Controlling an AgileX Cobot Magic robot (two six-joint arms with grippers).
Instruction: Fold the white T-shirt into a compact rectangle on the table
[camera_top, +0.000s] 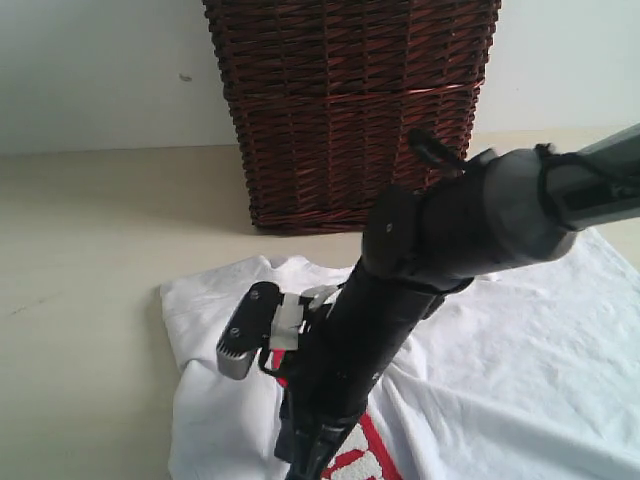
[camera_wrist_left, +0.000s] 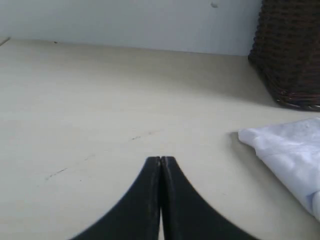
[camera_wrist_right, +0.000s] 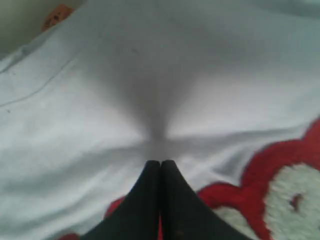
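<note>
The white T-shirt (camera_top: 500, 370) lies spread on the table (camera_top: 80, 250), one side toward the basket, with a corner of its red band (camera_top: 368, 450) at the bottom edge. My right arm (camera_top: 400, 270) reaches in from the right and down over the chest. In the right wrist view my right gripper (camera_wrist_right: 161, 162) is shut on a pinch of white cloth (camera_wrist_right: 100, 110) beside the red print (camera_wrist_right: 260, 195); the orange neck tag (camera_wrist_right: 57, 15) shows beyond. My left gripper (camera_wrist_left: 160, 159) is shut and empty over bare table (camera_wrist_left: 100, 100), with a shirt edge (camera_wrist_left: 285, 150) off to its side.
A dark brown wicker basket (camera_top: 350, 110) stands at the back of the table, just behind the shirt, also in the left wrist view (camera_wrist_left: 292, 50). A pale wall (camera_top: 100, 60) runs behind it. Bare tabletop stretches left of the shirt.
</note>
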